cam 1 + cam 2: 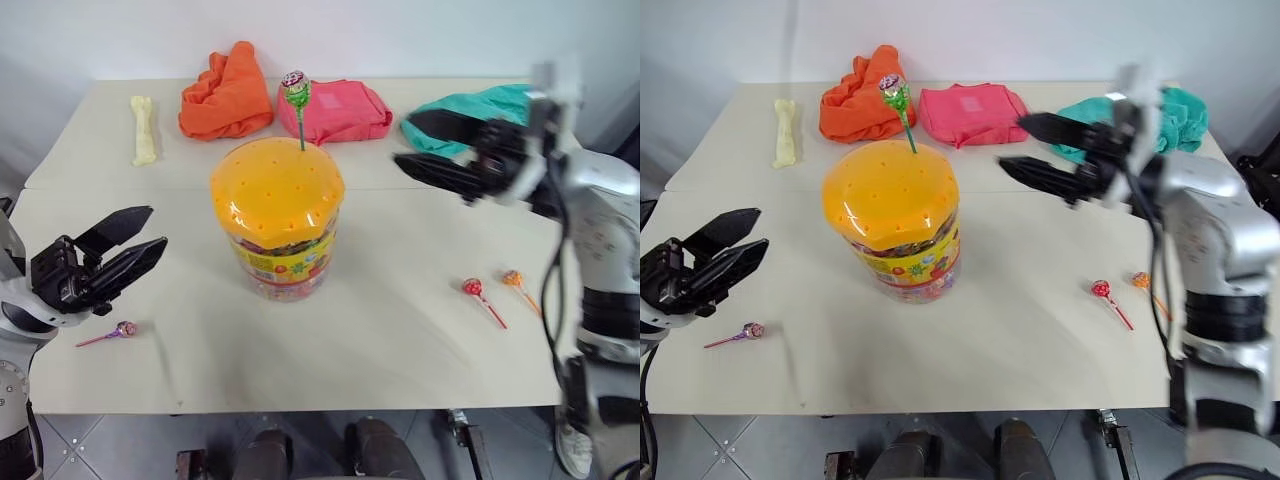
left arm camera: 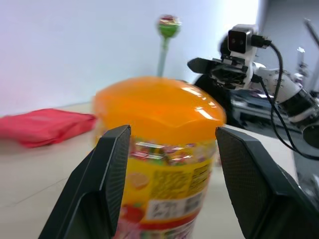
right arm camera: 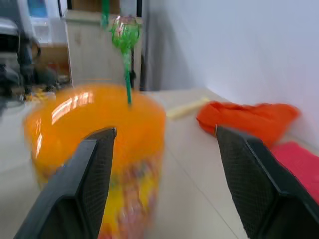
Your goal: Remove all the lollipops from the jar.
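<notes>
So the jar (image 1: 278, 222) sits upright around the middle of the desk (image 1: 400, 340), orange lid on, and one lollipop (image 1: 296, 92) with a green stick is poking straight up out of a hole near the back of the lid. Three more lollipops are lying flat on the desk: a pink one (image 1: 122, 329) off to the left near the front, a red one (image 1: 473, 289) and an orange one (image 1: 513, 279) side by side over on the right.

The left claw (image 1: 128, 250) hangs to the left of the jar, fingers spread apart, nothing in it, pointed at the jar's side. The right claw (image 1: 425, 145) is up above the desk to the right of the jar's lid, also spread wide and empty, aimed toward the standing lollipop but not touching it.

Along the back edge there's an orange cloth (image 1: 225, 95), a pink cloth (image 1: 340, 110), a teal cloth (image 1: 480, 105) and a pale yellowish thing (image 1: 144, 129).
</notes>
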Action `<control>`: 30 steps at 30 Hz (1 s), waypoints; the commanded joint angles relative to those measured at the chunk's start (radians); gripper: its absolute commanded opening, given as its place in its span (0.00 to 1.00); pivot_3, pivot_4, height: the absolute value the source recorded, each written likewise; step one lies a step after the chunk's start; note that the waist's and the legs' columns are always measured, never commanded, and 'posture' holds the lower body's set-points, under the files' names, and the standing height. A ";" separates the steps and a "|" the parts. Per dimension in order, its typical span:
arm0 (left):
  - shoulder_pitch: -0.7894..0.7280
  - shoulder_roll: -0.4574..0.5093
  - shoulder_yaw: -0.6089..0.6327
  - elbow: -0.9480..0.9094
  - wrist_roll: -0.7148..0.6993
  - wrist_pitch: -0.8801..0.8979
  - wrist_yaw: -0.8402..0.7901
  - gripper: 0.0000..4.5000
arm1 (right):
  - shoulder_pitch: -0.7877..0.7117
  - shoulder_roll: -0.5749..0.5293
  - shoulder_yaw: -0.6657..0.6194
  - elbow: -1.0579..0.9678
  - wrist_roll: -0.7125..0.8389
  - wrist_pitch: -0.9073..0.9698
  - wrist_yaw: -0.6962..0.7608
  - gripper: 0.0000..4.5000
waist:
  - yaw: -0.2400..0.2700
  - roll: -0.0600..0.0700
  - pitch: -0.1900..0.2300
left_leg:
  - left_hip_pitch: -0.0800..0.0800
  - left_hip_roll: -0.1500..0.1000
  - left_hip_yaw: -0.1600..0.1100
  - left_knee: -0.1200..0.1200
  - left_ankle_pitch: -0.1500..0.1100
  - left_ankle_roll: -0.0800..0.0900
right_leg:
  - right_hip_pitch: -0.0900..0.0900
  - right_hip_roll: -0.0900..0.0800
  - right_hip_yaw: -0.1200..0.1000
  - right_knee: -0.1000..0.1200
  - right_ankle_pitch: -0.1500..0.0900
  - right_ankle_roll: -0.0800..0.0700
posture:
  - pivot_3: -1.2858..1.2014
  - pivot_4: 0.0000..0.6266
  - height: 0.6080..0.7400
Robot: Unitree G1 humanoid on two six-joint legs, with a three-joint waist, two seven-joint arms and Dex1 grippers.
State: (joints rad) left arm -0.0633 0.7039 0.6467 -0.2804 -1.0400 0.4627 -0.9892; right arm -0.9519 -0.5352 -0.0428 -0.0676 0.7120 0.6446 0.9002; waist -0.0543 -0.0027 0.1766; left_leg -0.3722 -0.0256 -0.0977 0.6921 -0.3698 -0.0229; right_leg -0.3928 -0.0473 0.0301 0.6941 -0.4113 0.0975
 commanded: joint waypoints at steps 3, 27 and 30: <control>0.007 -0.005 0.016 -0.029 -0.020 -0.007 0.012 0.64 | -0.086 0.079 0.050 0.001 -0.022 0.065 -0.087 0.73 | 0.005 -0.001 -0.001 | 0.000 -0.002 -0.006 0.002 0.000 0.000 | 0.001 -0.002 -0.002 0.001 0.000 0.000 | 0.52 0.24 1.00; 0.033 0.016 0.002 -0.068 -0.011 -0.004 -0.033 0.64 | -0.159 0.138 -0.111 0.134 -0.055 -0.099 -0.029 0.01 | -0.028 -0.001 -0.001 | 0.001 -0.007 -0.006 0.000 0.000 0.000 | 0.002 -0.013 -0.025 0.004 0.000 0.000 | 0.52 0.24 1.00; 0.066 0.043 -0.012 -0.077 0.015 -0.005 -0.082 0.64 | -0.105 -0.040 -0.119 0.172 -0.119 -0.101 0.034 0.01 | -0.020 -0.001 -0.001 | 0.001 -0.011 -0.008 -0.001 0.000 0.001 | 0.002 -0.016 -0.025 0.003 0.000 0.000 | 0.52 0.24 1.00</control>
State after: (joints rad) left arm -0.0118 0.7281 0.6352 -0.3162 -1.0326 0.4652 -1.0398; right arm -1.0769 -0.5243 -0.1336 0.1092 0.6168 0.5639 0.8967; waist -0.0742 -0.0037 0.1760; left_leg -0.3711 -0.0373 -0.1056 0.6910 -0.3696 -0.0211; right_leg -0.3902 -0.0639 0.0055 0.6959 -0.4112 0.0977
